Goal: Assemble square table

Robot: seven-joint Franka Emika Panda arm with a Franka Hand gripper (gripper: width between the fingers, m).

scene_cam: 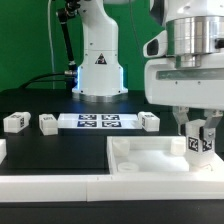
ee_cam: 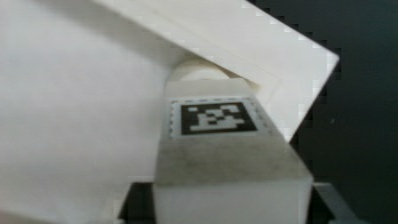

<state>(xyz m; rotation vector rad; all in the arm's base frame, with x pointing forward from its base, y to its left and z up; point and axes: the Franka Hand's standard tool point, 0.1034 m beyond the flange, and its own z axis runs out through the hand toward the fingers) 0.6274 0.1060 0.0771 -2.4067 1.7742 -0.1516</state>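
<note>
My gripper (scene_cam: 201, 148) is shut on a white block leg (scene_cam: 199, 141) with a black-and-white tag and holds it upright over the right near corner of the white square panel (scene_cam: 140, 160) in the exterior view. In the wrist view the leg (ee_cam: 217, 150) fills the space between the jaws of the gripper (ee_cam: 217, 205). Its far end meets the panel's corner (ee_cam: 267, 60) under the raised rim. Three more tagged legs lie on the black surface: two to the exterior view's left (scene_cam: 14, 122) (scene_cam: 48, 123) and one nearer the middle (scene_cam: 149, 121).
The marker board (scene_cam: 98, 121) lies flat between the loose legs. The arm's white base (scene_cam: 98, 70) stands behind it. A long white bar (scene_cam: 50, 185) edges the front of the black surface, left of the panel.
</note>
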